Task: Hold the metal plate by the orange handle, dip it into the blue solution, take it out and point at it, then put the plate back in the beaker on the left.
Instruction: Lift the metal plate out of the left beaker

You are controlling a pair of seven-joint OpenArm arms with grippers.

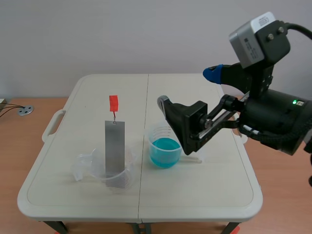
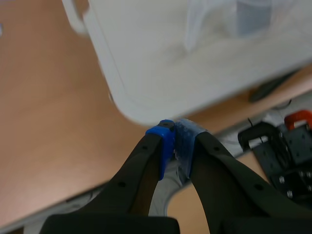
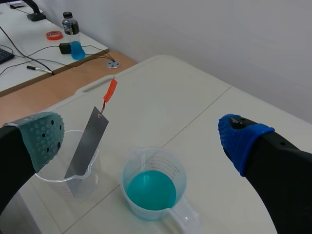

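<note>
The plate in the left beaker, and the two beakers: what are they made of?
The plate looks like thin metal, dull grey with a matte sheen. The left beaker and the beaker of blue solution seem clear plastic: the table shows through their walls.

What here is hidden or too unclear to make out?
Scene view: the left end effector is out of frame; only its own wrist view shows it.
Scene view: the right end effector covers part of the blue solution beaker rim.
Left wrist view: the clear beaker and metal plate are blurred and cut by the edge.
Right wrist view: the bottle label is too small to read.
</note>
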